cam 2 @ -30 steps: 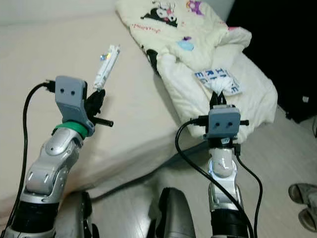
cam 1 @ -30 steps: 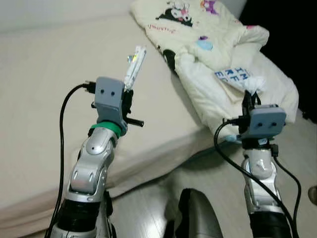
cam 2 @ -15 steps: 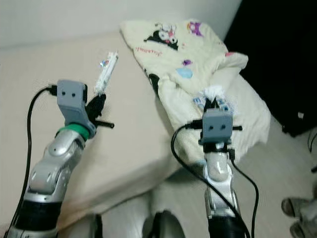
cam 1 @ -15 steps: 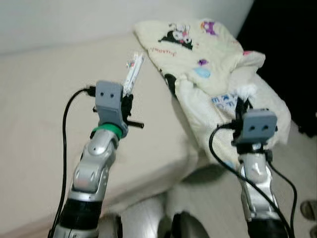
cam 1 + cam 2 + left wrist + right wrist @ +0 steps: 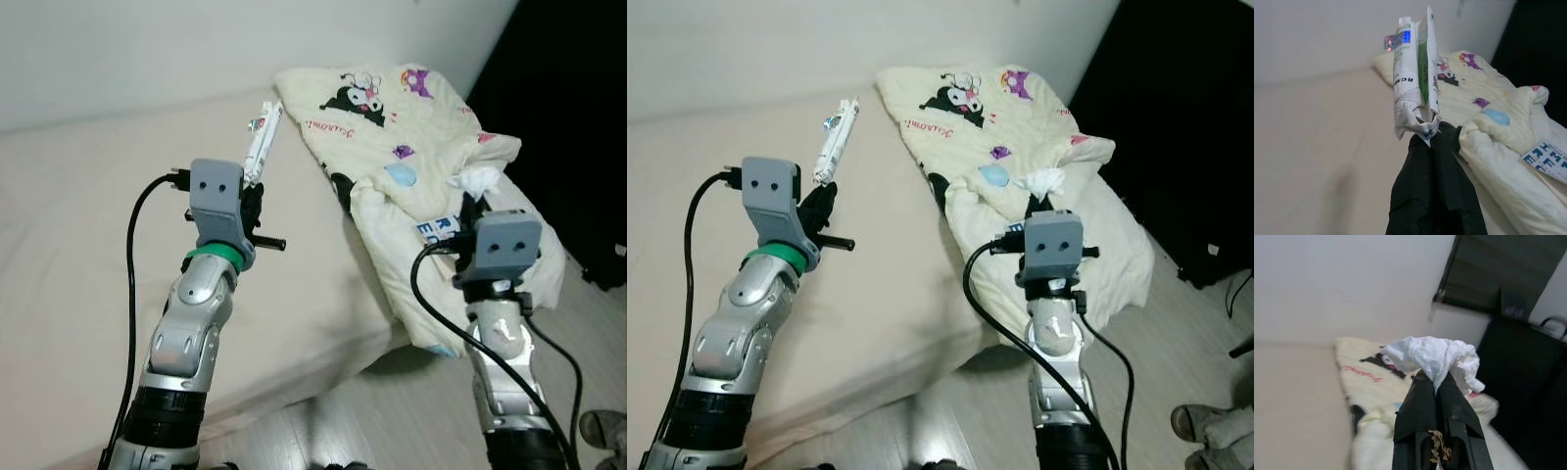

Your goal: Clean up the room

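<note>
Rubbish is held in both of the robot's raised grippers: the left gripper [image 5: 1431,139] has its two black fingers pressed together on the crumpled lower end of a long white wrapper [image 5: 1413,73] with green and black print, which stands up and away from the fingertips over the bed [image 5: 78,245], tilted toward the wall [image 5: 147,49]; the right gripper [image 5: 1432,382] is pinched closed on a scrunched white tissue [image 5: 1435,355] that bulges out above its fingertips. From where I stand the left arm reaches up over the beige mattress, a green ring round its wrist and a black cable looping off the grey camera block, while the right arm is up beside the bed's corner, in front of a cream quilt [image 5: 411,127] printed with cartoon characters that lies bunched across the far right part of the bed and hangs over its edge. Just behind the right gripper a white tag with blue letters [image 5: 443,226] shows on the quilt. Pale wooden floor [image 5: 1176,343] runs alongside the bed, a dark piece of furniture [image 5: 1185,127] stands against the right side of the room, and part of a person's foot [image 5: 1205,426] shows at the floor's lower right corner
</note>
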Controlling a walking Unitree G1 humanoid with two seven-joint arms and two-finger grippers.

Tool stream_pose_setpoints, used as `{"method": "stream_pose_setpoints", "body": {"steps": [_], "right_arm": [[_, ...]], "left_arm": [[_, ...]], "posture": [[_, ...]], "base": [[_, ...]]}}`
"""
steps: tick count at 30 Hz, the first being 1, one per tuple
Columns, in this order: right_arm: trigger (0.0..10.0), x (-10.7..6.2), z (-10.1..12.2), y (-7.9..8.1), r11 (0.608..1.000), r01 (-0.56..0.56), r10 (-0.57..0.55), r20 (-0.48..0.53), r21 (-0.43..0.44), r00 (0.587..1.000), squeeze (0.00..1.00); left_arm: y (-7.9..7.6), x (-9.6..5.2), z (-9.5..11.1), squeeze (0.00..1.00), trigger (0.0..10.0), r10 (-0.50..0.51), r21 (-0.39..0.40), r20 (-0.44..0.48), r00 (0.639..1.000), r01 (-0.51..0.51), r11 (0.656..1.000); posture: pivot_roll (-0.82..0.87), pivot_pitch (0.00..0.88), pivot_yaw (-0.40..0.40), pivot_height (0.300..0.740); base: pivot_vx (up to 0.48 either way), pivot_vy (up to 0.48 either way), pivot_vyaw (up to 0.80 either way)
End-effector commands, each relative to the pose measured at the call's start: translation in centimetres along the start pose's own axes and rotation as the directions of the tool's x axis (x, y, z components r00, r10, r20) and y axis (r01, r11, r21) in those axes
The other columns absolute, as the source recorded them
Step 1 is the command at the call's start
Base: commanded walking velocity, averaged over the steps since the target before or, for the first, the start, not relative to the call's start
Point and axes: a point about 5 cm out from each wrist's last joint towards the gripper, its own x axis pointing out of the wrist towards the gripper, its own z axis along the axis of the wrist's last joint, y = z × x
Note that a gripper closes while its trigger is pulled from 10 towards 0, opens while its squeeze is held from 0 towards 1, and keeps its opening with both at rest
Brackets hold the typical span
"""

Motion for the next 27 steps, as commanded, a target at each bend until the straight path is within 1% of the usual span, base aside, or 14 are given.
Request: {"method": "stream_pose_setpoints", "body": {"steps": [1,5,8,13,18,23,27], "right_arm": [[10.0,-0.58,-0.66,0.32,0.998,0.001,0.002,-0.047,0.057,0.999,0.00],[10.0,-0.68,-0.61,0.69,0.998,-0.018,0.021,-0.045,0.060,0.999,0.00],[10.0,-0.62,-0.65,0.64,0.998,-0.021,0.024,-0.048,0.062,0.999,0.00],[10.0,-0.52,-0.89,0.44,0.999,-0.037,0.038,-0.064,0.031,0.997,0.00],[10.0,-0.61,-0.95,0.33,0.998,-0.032,0.036,-0.066,0.052,0.997,0.00],[10.0,-0.65,-0.96,0.38,0.998,-0.032,0.035,-0.067,0.048,0.997,0.00],[10.0,-0.74,-0.91,0.36,0.995,-0.023,0.029,-0.062,0.093,0.998,0.00]], "left_arm": [[0.00,-0.11,-0.52,0.00,10.0,0.005,0.016,-0.008,1.000,-0.005,1.000],[-0.01,-0.06,-0.58,0.00,10.0,0.003,0.018,-0.006,1.000,-0.003,1.000],[-0.04,-0.04,-0.61,0.00,10.0,0.002,0.021,-0.005,1.000,-0.002,1.000],[-0.10,-0.07,-0.62,0.00,10.0,0.000,0.023,-0.001,1.000,0.000,1.000],[-0.09,-0.11,-0.67,0.00,10.0,0.000,0.026,0.000,1.000,0.000,1.000],[-0.04,-0.08,-0.66,0.00,10.0,0.001,0.028,-0.001,1.000,-0.001,1.000],[-0.06,-0.07,-0.68,0.00,10.0,0.000,0.030,0.000,1.000,0.000,1.000]], "posture": [[0.01,0.075,-0.031,0.740],[0.01,0.074,-0.027,0.740],[0.01,0.070,-0.028,0.740],[0.01,0.070,-0.028,0.740],[0.01,0.076,-0.025,0.740],[0.01,0.076,-0.025,0.740],[0.01,0.076,-0.025,0.740]], "base": [[0.000,0.000,0.00],[0.000,0.000,0.00],[0.000,0.000,0.00],[0.000,0.000,0.00],[0.000,0.000,0.80],[0.000,0.000,0.79],[0.000,0.000,0.00]]}}
